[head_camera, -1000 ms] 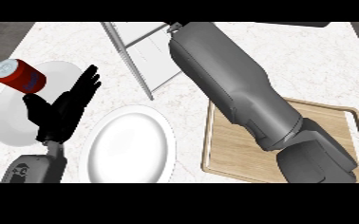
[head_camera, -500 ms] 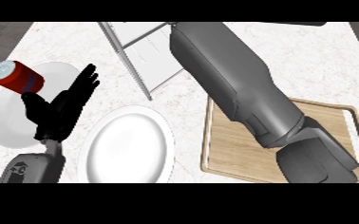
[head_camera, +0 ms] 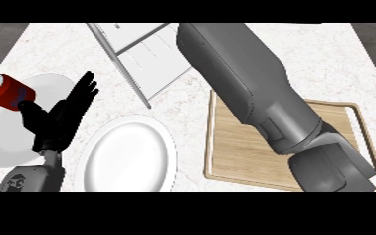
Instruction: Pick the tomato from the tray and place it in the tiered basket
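My right forearm (head_camera: pixel 249 94) reaches from the lower right up across the wooden tray (head_camera: pixel 231 154) to the grey tiered basket (head_camera: pixel 143 55) at the top. Its hand is past the top edge of the view and does not show. No tomato is visible on the tray, in the basket or anywhere else. My left hand (head_camera: pixel 62 114) rests open at the left, fingers up, beside a white plate (head_camera: pixel 129 154).
A red can (head_camera: pixel 13 90) stands on a second white plate (head_camera: pixel 15 134) at the far left edge. The basket's grey front rail (head_camera: pixel 132 79) slants down toward the middle of the marble counter (head_camera: pixel 51 50).
My right forearm has shifted a little to the right relative to the basket, and the dark tip of its hand has gone out of sight. The left hand has not moved.
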Motion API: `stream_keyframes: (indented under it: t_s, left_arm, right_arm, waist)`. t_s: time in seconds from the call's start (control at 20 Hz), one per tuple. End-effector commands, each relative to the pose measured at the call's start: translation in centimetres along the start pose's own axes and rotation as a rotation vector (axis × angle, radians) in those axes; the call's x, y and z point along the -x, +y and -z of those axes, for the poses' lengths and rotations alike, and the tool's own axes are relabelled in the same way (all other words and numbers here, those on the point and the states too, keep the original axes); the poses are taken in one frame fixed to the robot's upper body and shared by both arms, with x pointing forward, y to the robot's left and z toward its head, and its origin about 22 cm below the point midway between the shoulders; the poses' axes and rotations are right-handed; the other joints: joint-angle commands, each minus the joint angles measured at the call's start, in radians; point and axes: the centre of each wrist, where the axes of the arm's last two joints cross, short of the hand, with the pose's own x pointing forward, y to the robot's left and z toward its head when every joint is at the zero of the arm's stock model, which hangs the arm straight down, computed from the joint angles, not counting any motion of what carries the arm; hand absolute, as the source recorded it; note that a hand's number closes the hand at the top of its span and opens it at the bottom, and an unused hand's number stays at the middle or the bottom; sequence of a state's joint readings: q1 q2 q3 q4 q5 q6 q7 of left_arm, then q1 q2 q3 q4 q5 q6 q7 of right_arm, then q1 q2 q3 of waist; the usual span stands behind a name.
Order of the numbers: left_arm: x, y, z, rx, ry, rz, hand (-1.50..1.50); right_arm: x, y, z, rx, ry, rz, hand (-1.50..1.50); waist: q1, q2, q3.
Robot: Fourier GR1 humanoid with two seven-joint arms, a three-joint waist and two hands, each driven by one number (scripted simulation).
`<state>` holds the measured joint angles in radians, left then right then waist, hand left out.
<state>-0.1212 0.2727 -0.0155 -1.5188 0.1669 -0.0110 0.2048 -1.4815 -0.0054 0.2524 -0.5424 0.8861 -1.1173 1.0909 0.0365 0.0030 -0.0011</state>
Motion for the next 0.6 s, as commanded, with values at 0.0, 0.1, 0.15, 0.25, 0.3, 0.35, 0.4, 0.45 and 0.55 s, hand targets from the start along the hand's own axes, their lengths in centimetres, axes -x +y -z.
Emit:
stream_keyframes:
  t_s: [0.0, 0.1, 0.15, 0.25, 0.3, 0.35, 0.4, 0.45, 0.55]
  left_arm:
    - [0.5, 1.6, -1.7, -0.048, 0.021, -0.006, 0.0]
    - [1.7, 1.2, -2.0, -0.044, 0.032, -0.01, 0.0]
    - [1.0, 2.1, -1.5, -0.071, 0.03, -0.031, 0.0]
    - [0.9, 1.3, -1.4, -0.075, 0.037, 0.002, 0.0]
    - [1.9, 2.5, -2.0, -0.099, 0.038, -0.021, 0.0]
    - [1.7, 1.8, -2.3, -0.109, 0.044, -0.022, 0.0]
    - [0.8, 2.0, -2.1, -0.092, 0.048, -0.006, 0.0]
    - [1.7, 2.0, -2.6, -0.113, 0.048, -0.031, 0.0]
    - [1.6, 3.5, -3.0, -0.127, 0.048, -0.016, 0.0]
  right_arm:
    - [-0.3, -0.5, 1.3, 0.118, 0.064, 0.144, -1.5]
    - [0.3, -0.7, 1.2, 0.139, 0.057, 0.159, -1.5]
    - [0.1, -1.7, 2.9, 0.165, 0.081, 0.177, -1.5]
    - [2.1, -1.9, 2.8, 0.183, 0.083, 0.174, -1.5]
    - [0.5, -2.7, 3.5, 0.179, 0.085, 0.171, -1.5]
    - [0.9, -3.2, 3.7, 0.183, 0.095, 0.183, -1.5]
    - [1.2, -2.6, 2.5, 0.178, 0.093, 0.178, -1.5]
    - [2.5, -4.2, 4.1, 0.197, 0.079, 0.169, -1.5]
    - [2.7, -4.9, 4.0, 0.204, 0.081, 0.153, -1.5]
  waist:
    - [-0.037, -0.019, 0.001]
    - [-0.057, -0.022, 0.001]
    - [-0.067, -0.023, 0.001]
    - [-0.089, -0.029, 0.002]
    - [-0.096, -0.033, 0.001]
    - [-0.099, -0.037, 0.002]
    - [-0.1, -0.038, 0.002]
    - [-0.113, -0.041, 0.003]
    - [-0.115, -0.041, 0.002]
